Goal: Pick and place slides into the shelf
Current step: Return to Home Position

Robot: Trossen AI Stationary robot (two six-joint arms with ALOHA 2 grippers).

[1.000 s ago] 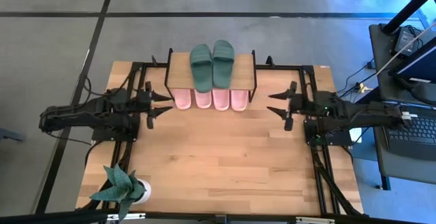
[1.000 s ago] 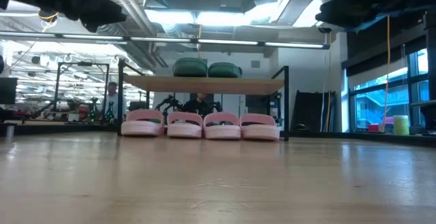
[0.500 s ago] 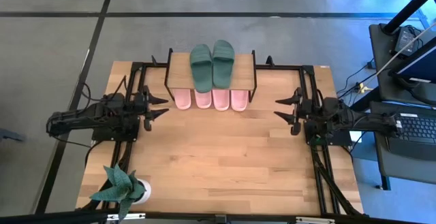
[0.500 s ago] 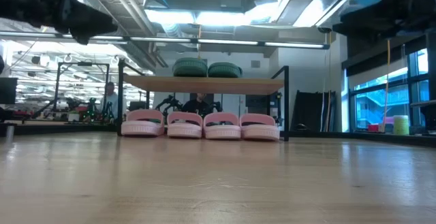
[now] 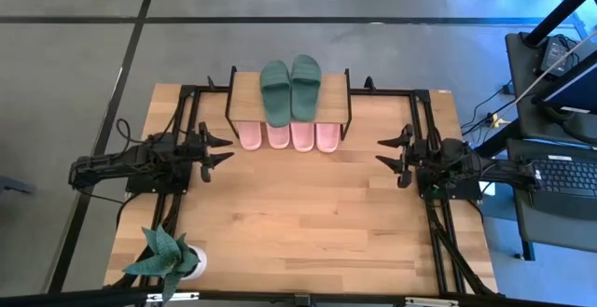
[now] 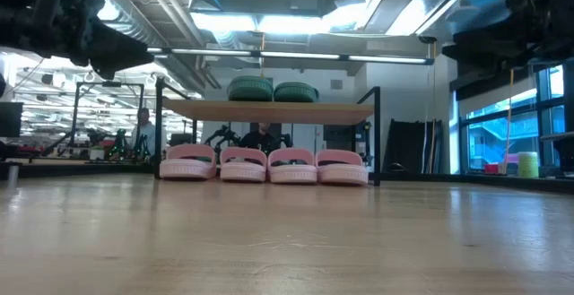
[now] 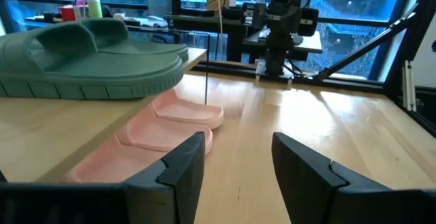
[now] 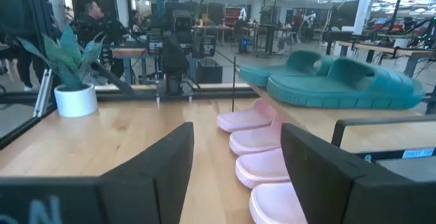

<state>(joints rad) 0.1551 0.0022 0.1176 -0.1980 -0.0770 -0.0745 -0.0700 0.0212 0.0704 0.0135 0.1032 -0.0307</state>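
Faintly, label beside pink slides, writing unreadable.

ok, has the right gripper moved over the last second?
Yes. In the high view the right gripper has pulled back from the shelf, toward the right edge of the table. It is open and empty.
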